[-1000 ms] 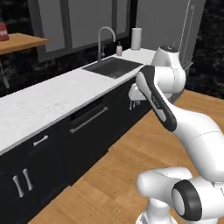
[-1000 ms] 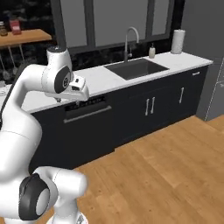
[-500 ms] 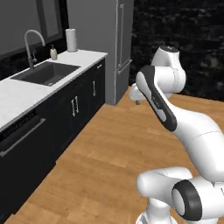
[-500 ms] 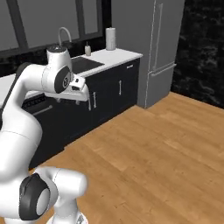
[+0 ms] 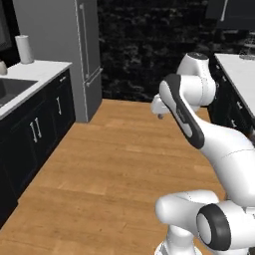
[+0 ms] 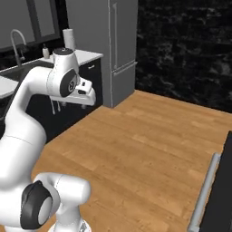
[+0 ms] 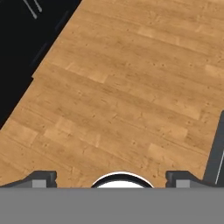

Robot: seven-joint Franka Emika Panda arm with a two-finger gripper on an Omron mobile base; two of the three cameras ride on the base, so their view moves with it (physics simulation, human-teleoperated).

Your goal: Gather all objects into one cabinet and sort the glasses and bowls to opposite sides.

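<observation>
- My gripper (image 7: 111, 177) hangs above the wooden floor (image 7: 131, 87) with its two fingertips (image 7: 41, 178) spread wide apart and nothing between them.
- In the left base view my gripper (image 5: 158, 107) sits tucked in front of my upper arm, over the open floor (image 5: 109, 169), well apart from every counter.
- As for the task, I judge it barely begun or between steps: I carry nothing, and none of the cups, the mug or the grey bowl can be made out from here, so I cannot tell where they stand or whether any is already in the wall cabinet.
- What is left, by my reckoning, is everything I cannot confirm: reaching the objects, moving them to the cabinet, and sorting glasses and bowl to opposite sides.
- The left base view gives me a white counter (image 5: 35, 69) with a paper towel roll (image 5: 23, 49) near its far corner, a tall grey fridge (image 5: 74, 50), and a second white counter (image 5: 239, 69) at the right edge.
- The right base view adds a tap (image 6: 16, 38) over the sink and a long silver handle (image 6: 204, 190) on a dark front at the lower right corner.
- The hand view gives me black cupboard fronts (image 7: 26, 39) along the floor's left edge.
</observation>
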